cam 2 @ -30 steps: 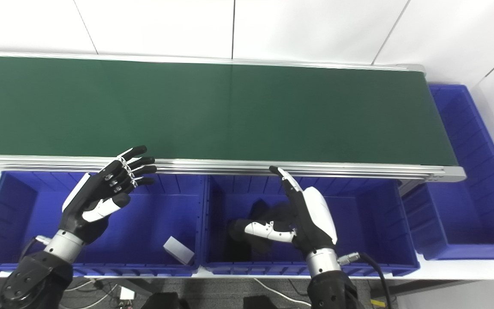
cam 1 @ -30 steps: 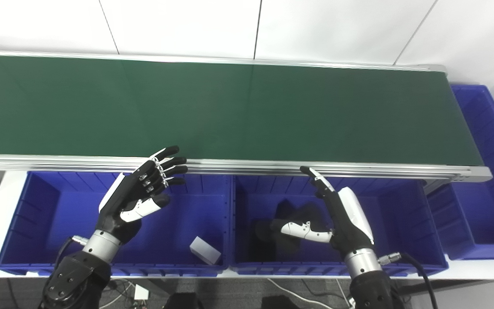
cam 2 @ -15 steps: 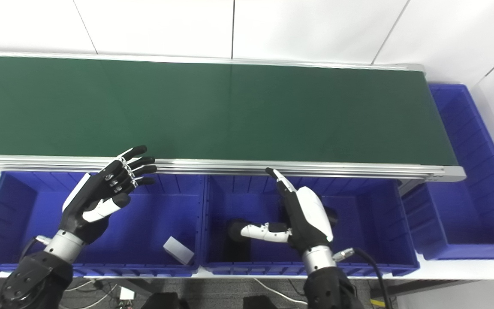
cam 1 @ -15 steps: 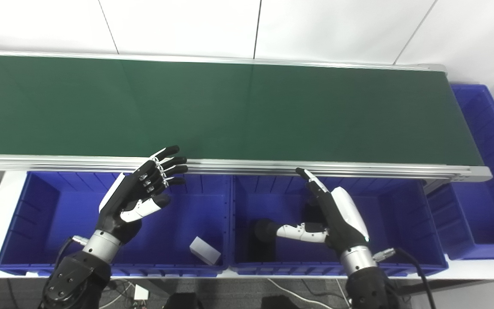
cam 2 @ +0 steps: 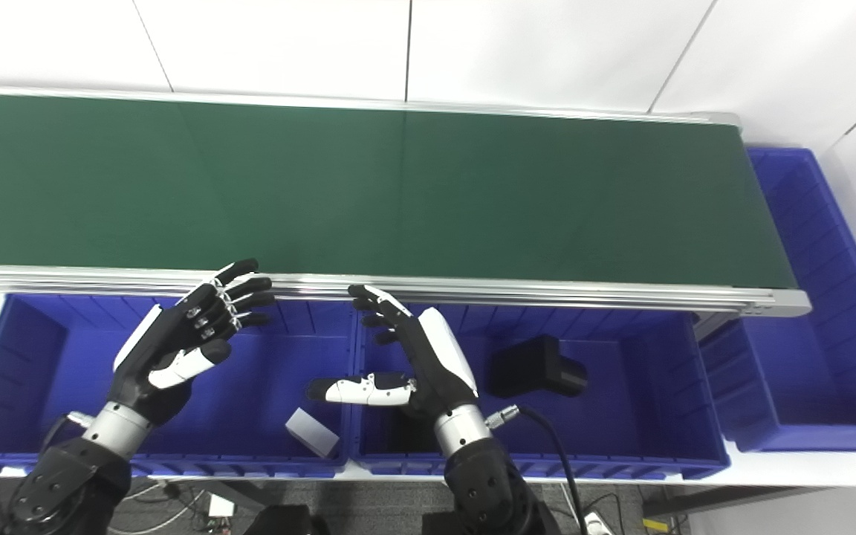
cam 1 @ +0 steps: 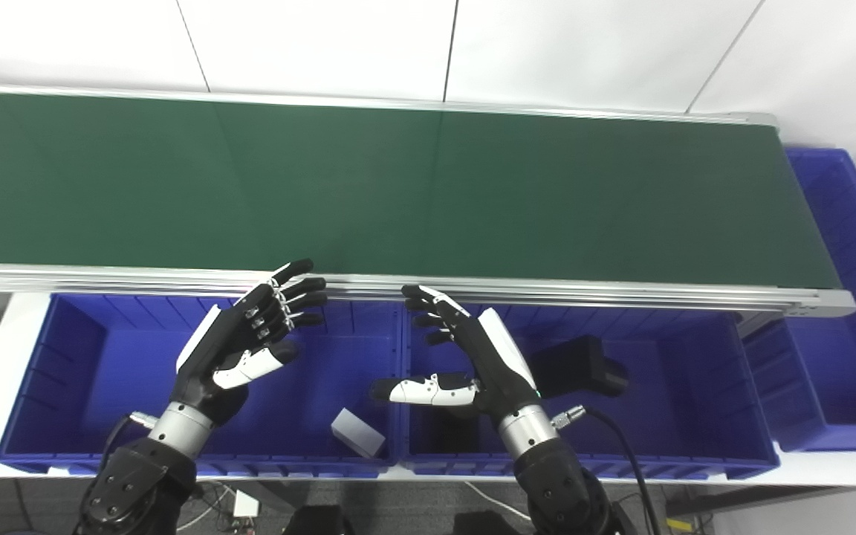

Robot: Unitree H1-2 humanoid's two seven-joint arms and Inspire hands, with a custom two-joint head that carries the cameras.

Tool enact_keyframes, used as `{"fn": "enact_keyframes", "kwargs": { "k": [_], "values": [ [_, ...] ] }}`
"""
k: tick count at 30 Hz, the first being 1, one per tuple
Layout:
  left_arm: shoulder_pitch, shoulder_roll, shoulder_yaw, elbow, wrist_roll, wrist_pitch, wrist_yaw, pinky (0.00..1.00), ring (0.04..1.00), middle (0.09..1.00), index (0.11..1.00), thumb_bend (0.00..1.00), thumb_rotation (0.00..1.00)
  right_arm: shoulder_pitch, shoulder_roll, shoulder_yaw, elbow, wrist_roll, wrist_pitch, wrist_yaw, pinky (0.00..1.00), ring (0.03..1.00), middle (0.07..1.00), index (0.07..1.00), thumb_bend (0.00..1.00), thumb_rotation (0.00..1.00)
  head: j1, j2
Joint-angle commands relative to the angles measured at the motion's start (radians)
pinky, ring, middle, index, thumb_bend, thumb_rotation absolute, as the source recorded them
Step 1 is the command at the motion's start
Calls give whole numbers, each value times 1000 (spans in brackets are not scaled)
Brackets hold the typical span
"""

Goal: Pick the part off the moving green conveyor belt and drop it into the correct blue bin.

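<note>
A: Start at the fingers. What are they doing?

B: The right hand (cam 1: 472,357) has its black fingers (cam 1: 428,305) spread apart, thumb stretched toward the left of the frame, gripping nothing. The left hand (cam 1: 238,349) is splayed and empty too, hovering over the left blue plastic bin (cam 1: 64,357).

A: And the part?

B: A black boxy part (cam 1: 580,365) lies in the middle blue plastic bin (cam 1: 695,386), right of the right hand and apart from it. A small white block (cam 1: 357,433) sits in the left bin's lower right corner.

A: What could go wrong?

B: The long green conveyor belt (cam 1: 428,193) shows nothing across the upper frame, so I judge the drop done. The right fingers hang just below the belt's silver aluminium rail (cam 1: 621,293); lifting carelessly could knock it. The right thumb also reaches over the wall between the bins, so a low sweep left could catch there.
</note>
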Motion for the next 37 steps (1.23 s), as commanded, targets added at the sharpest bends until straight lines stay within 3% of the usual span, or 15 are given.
{"fn": "enact_keyframes", "kwargs": {
  "k": [1,15,20,27,37],
  "values": [
    [-9,-4,-4,-10,4,-42,-5,733,792,817,867,1000,469,-26,19,-8,15,51,-100,-29,709,785,830,850,817,303,13,-7],
    [-1,-25,-25,39,39,-90,2,724,792,829,873,998,438,-17,1,-92,173,230,-286,-65,704,773,806,837,782,410,86,-96],
    [-4,-33,-31,63,56,-115,3,730,800,831,877,972,398,-8,-7,-108,201,253,-357,-71,694,764,795,841,753,491,97,-122],
    [-4,-37,-42,86,86,-143,9,759,827,846,879,921,330,7,-7,-129,226,276,-440,-78,689,750,786,834,754,513,115,-154],
    [-10,-53,-48,114,107,-142,22,792,854,857,885,934,312,9,-31,-135,264,316,-512,-52,726,776,810,845,771,512,144,-202]
  ]
}}
